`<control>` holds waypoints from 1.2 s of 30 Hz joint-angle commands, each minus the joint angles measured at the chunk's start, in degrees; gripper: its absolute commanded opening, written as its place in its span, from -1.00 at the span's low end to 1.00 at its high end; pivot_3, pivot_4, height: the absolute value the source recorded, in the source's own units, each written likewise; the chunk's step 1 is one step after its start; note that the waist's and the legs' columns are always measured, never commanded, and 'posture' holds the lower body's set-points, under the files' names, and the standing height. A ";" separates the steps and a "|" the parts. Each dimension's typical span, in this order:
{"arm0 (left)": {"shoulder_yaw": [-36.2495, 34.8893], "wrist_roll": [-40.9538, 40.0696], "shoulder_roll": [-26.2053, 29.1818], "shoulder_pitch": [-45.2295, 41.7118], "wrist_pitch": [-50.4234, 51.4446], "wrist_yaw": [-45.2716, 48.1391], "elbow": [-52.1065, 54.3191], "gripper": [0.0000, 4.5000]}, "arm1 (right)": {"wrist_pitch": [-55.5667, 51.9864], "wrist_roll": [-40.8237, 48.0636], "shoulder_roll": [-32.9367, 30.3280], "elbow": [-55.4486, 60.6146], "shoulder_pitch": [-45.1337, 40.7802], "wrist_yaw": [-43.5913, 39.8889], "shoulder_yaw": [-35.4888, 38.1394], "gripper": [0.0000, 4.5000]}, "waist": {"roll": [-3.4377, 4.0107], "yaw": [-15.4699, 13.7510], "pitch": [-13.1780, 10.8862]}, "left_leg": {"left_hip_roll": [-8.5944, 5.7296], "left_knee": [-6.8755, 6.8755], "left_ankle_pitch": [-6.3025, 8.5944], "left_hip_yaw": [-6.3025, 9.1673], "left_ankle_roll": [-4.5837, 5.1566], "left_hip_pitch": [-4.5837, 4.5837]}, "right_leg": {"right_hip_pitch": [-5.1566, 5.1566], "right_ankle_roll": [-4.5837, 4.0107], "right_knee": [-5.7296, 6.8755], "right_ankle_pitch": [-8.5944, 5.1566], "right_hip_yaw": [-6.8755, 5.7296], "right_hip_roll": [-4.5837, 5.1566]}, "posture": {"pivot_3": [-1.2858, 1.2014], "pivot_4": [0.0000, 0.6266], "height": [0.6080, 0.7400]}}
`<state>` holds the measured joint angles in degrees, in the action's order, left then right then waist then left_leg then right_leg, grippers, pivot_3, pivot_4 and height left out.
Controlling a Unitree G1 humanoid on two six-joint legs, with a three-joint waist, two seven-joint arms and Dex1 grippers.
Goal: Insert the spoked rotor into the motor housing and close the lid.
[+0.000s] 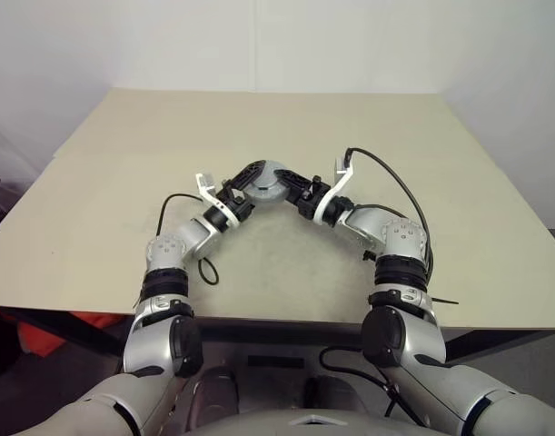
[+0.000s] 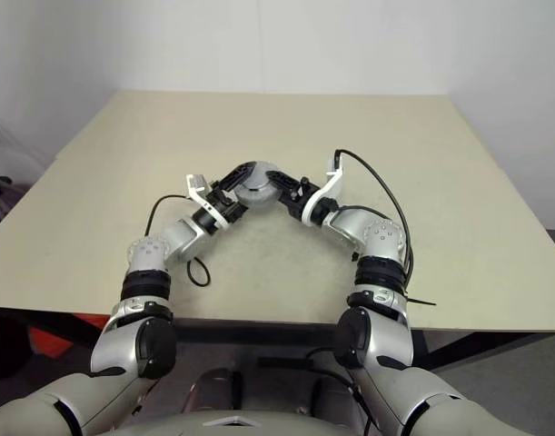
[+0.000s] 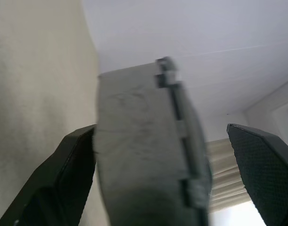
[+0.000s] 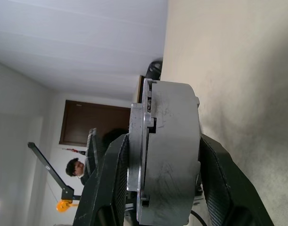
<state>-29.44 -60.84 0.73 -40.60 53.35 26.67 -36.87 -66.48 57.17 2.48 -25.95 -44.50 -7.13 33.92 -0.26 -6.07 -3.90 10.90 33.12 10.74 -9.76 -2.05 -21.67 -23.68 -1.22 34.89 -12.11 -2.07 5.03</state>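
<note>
A round grey metal motor housing (image 1: 267,185) hangs in the air above the middle of the beige table (image 1: 277,127). It has two stacked layers: a thick body (image 4: 174,141) and a thinner plate (image 4: 136,141) against one face, which looks like the lid. My right gripper (image 1: 287,186) is shut on it, one finger on each flat face. From the other side my left gripper (image 1: 248,184) stands open around its rim (image 3: 144,141), with one finger (image 3: 73,160) close to it and the other finger (image 3: 261,160) well apart. The spoked rotor is hidden.
Black cables loop from both wrists, one resting on the table (image 1: 207,269) near the front edge, one arching over the right arm (image 1: 391,177). Something orange (image 1: 43,336) lies below the table's left front. A person (image 4: 76,167) and a dark door (image 4: 94,125) are far behind.
</note>
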 commanded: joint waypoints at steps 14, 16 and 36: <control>-0.07 2.22 0.85 -2.21 -2.58 2.18 -2.06 0.02 | 5.43 0.78 -0.27 2.43 -0.16 -2.36 -1.93 0.24 | 0.00 -0.21 0.00 | 0.00 0.09 0.00 0.06 0.01 0.01 | 0.08 -0.04 0.04 0.02 -0.03 0.01 | 0.03 -1.00 1.00; -0.14 2.51 0.84 -2.07 -2.86 2.16 -2.04 0.02 | 6.41 0.19 -0.41 2.79 0.03 -2.76 -2.61 0.48 | 0.00 -0.22 0.00 | 0.00 0.11 0.00 0.08 0.01 0.04 | 0.13 -0.05 0.04 0.02 -0.04 0.01 | 0.03 -1.00 1.00; -9.99 4.50 6.84 5.33 -15.53 -8.59 1.91 0.02 | 20.94 -8.90 -1.15 -0.71 -0.25 -0.46 -6.03 0.96 | 0.00 0.40 0.00 | 0.02 0.13 0.01 0.15 0.02 0.21 | 0.34 -0.07 0.04 0.01 -0.10 0.00 | 0.03 -1.00 1.00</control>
<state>-38.26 -54.99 6.60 -34.93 39.21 18.31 -38.10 -45.61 47.32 1.45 -27.27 -43.72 -6.67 28.25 -0.26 -5.67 -3.89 10.92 33.25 10.75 -9.60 -2.03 -21.43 -23.30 -1.33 34.92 -12.12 -2.17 5.04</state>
